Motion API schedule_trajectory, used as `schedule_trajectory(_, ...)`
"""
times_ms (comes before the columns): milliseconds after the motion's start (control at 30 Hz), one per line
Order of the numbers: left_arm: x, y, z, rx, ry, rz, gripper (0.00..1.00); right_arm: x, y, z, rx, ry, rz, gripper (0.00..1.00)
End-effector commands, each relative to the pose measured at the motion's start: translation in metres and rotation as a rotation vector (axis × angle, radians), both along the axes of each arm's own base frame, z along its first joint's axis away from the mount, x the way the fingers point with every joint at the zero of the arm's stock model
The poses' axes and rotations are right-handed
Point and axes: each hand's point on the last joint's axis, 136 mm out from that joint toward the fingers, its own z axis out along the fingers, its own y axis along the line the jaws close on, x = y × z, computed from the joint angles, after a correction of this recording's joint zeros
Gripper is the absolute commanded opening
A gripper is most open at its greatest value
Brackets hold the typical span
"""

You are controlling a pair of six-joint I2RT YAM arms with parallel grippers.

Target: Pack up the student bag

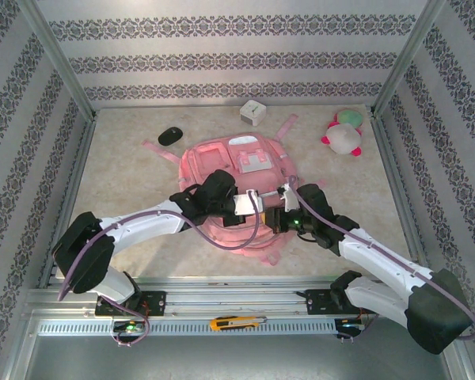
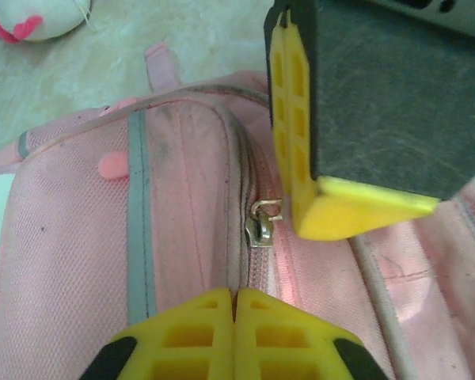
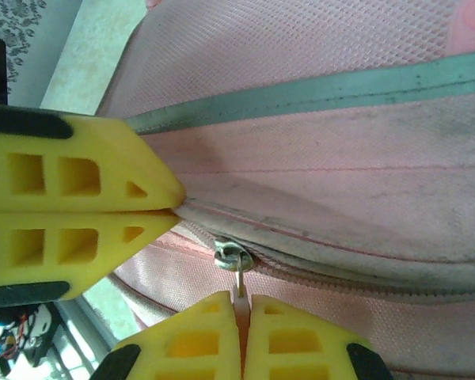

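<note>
One utility knife (image 1: 236,322) lies on the metal rail (image 1: 182,301) on the near side of the student bag (image 1: 222,162), well apart from it. You have the bag lying flat in the middle of the tabletop (image 1: 127,198), pockets facing up, with its pink straps splayed out at its far end; both arms reach in over its near half and meet there.

Check the right wrist view: your right fingers (image 3: 265,317) are clamped on the zipper pull (image 3: 233,260), its thin tab running down between them. Just beside it, your left fingers (image 3: 146,190) are pressed together, their tips touching the fabric lip that runs along the bag's zipper; you cannot tell whether any cloth is caught between them. A grey trim stripe (image 3: 340,87) crosses the bag's pink panel a little way from the zipper.

Beyond the bag's far-left corner, near one strap, sits a black computer mouse (image 1: 170,135). A small white cube (image 1: 253,112) stands just past the bag's far end. A pink, white and green plush toy (image 1: 344,133) rests off the bag's far-right side, well apart from it.
</note>
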Motion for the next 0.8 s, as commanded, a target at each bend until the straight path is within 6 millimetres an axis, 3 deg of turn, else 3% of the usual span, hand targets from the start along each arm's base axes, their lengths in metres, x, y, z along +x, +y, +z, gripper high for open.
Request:
schedule_trajectory(0,-0.006,0.035,-0.008,0.092,0.037,-0.017,0.0,0.01,-0.018,0.007,-0.001,-0.025,-0.036,0.0)
schedule_trajectory(167,-0.014,0.066,-0.001,0.063,0.069,-0.048,0.0,0.017,-0.032,0.008,0.009,-0.015,-0.061,0.0)
schedule_trajectory(400,-0.02,0.093,-0.003,0.083,0.074,-0.073,0.0,0.009,-0.01,0.012,0.057,-0.008,0.022,0.0)
schedule_trajectory(467,-0.017,0.089,0.003,0.055,0.08,-0.058,0.09,0.006,-0.005,0.012,0.056,-0.012,0.039,0.0)
schedule_trajectory(533,-0.016,0.081,0.015,-0.002,0.092,-0.048,0.34,0.005,-0.003,0.01,0.054,-0.01,0.043,0.0)
schedule_trajectory(633,-0.012,0.059,0.031,-0.066,0.081,0.006,0.52,0.004,-0.002,0.009,0.054,-0.007,0.045,0.0)
schedule_trajectory(767,-0.012,0.028,0.031,-0.058,-0.014,0.01,0.57,0.004,-0.001,0.011,0.056,-0.011,0.045,0.0)
